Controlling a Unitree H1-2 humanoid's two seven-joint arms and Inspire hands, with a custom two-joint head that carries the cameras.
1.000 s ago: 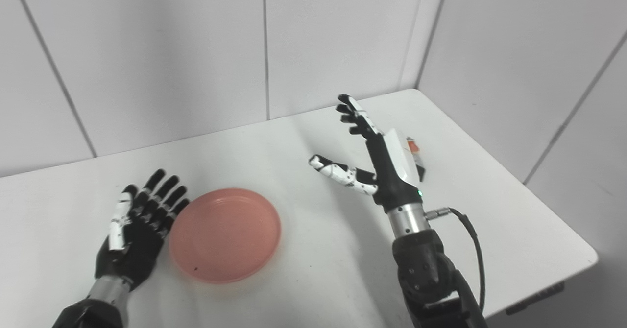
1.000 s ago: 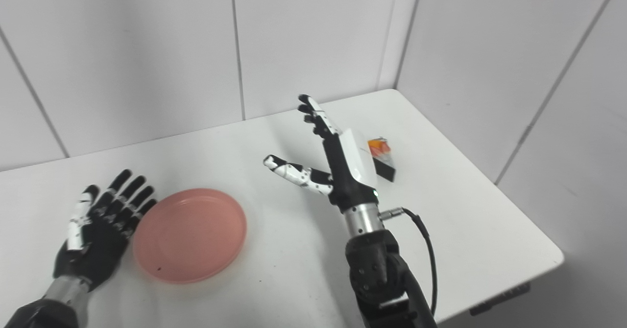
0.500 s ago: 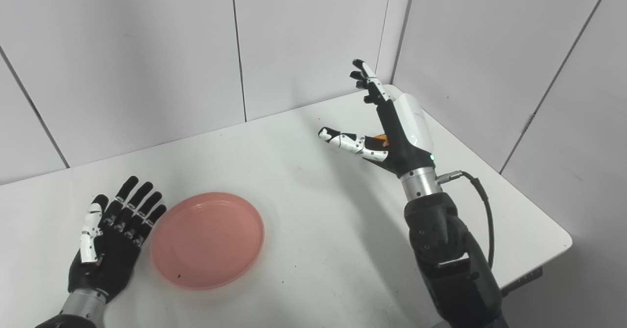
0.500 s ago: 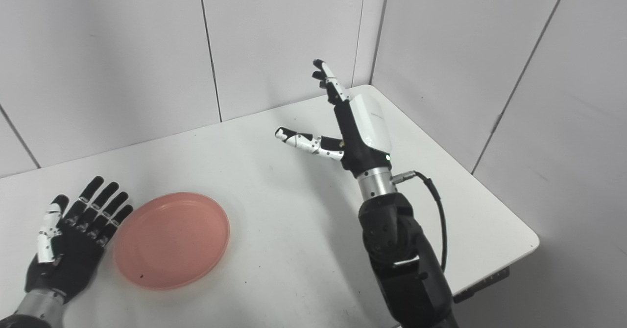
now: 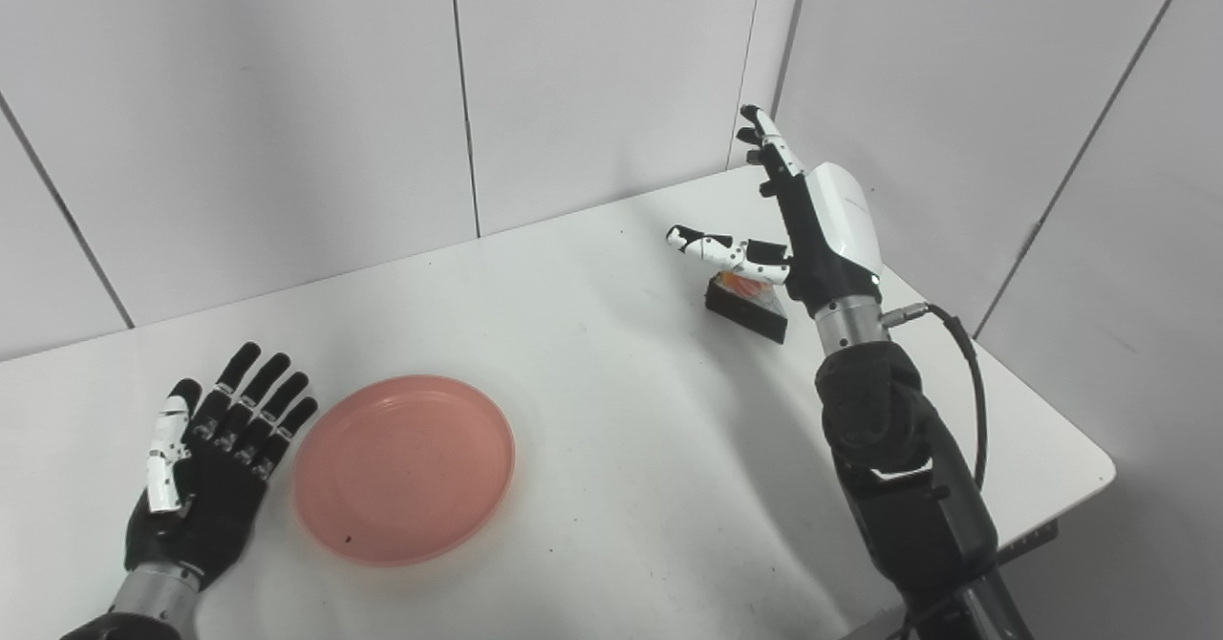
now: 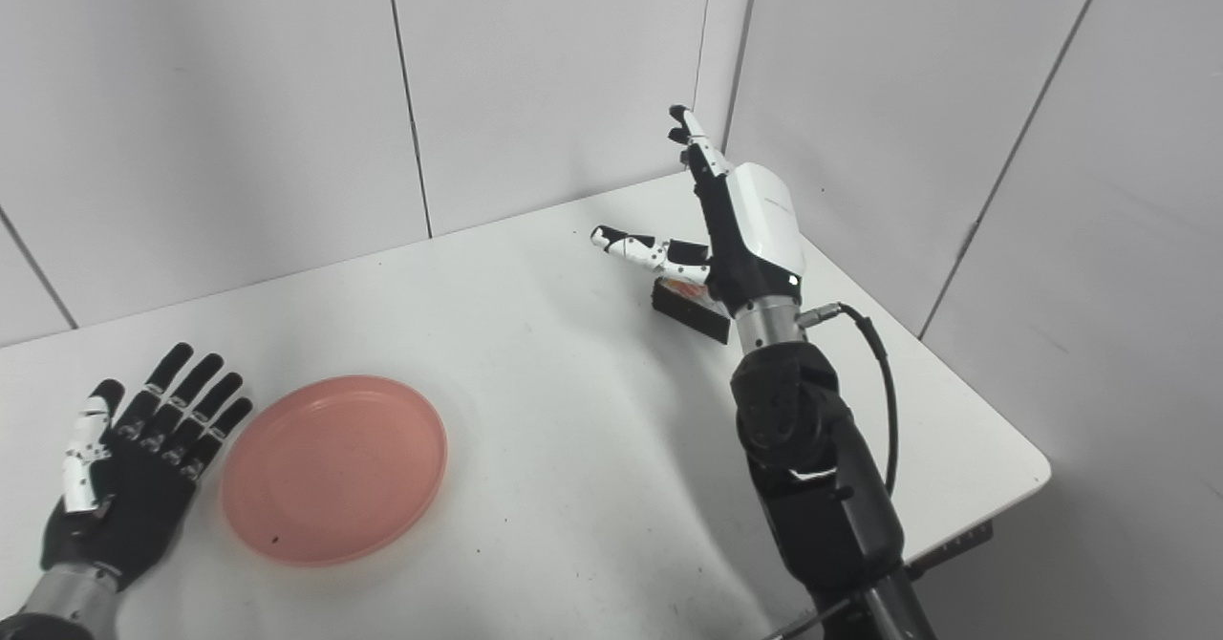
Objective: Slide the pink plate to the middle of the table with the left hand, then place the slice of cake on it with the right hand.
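The pink plate (image 5: 403, 468) lies flat on the white table (image 5: 611, 411), left of the middle. My left hand (image 5: 205, 482) rests open just left of the plate, fingers spread and pointing away, a small gap from the rim. The slice of cake (image 5: 746, 302), dark-sided with an orange and white top, sits at the far right of the table. My right hand (image 5: 801, 229) hovers open above it, fingers raised and thumb stretched left, partly hiding the cake. Nothing is held.
Grey panel walls close off the table's back and right side, meeting in a corner (image 5: 764, 76) behind my right hand. The table's right edge (image 5: 1070, 430) is close to my right arm. A black cable (image 5: 965, 382) loops off the right wrist.
The right hand has moved further right and back, now over the cake, which shows below the thumb. The left hand has eased slightly left from the plate. The camera swung right earlier.
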